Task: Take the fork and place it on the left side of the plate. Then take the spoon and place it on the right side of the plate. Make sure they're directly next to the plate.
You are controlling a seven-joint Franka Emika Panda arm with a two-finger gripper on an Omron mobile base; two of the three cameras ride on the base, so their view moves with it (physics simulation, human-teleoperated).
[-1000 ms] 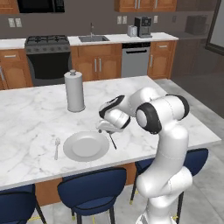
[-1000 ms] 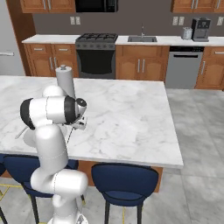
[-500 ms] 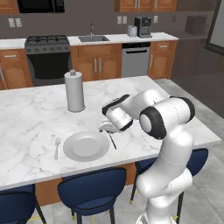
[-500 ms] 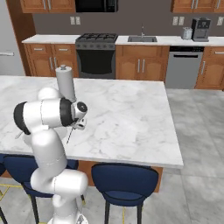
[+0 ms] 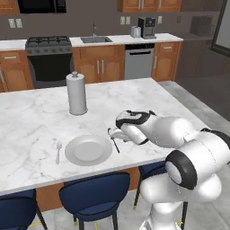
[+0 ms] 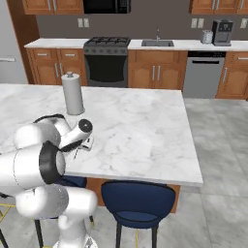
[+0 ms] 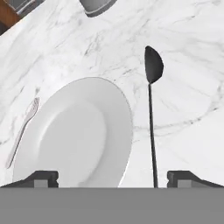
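On the white marble island counter (image 5: 36,130) in the left base view, the round, shallow, light grey plate (image 5: 88,150) lies near the front edge, with the small pale silver fork (image 5: 58,152) just beside its left rim and the slender dark metal spoon (image 5: 114,141) just beside its right rim, its handle running toward the front edge; the robot's two-finger gripper (image 5: 117,134) sits low over the spoon's end of the plate, and whether it touches the spoon cannot be told here; a tall grey cylindrical paper-towel holder (image 5: 76,94) stands upright farther back on the counter. In the right base view, the same holder (image 6: 72,93) stands on the marble top (image 6: 140,131), and the gripper (image 6: 87,142) shows only partly past the white arm near the front-left edge. In the hand view, the plate (image 7: 74,133) lies flat, the fork (image 7: 22,129) is close along one side of it and the spoon (image 7: 152,113) close along the other, bowl pointing away; the two dark fingertips (image 7: 41,178) stand spread wide apart with nothing pinched between them
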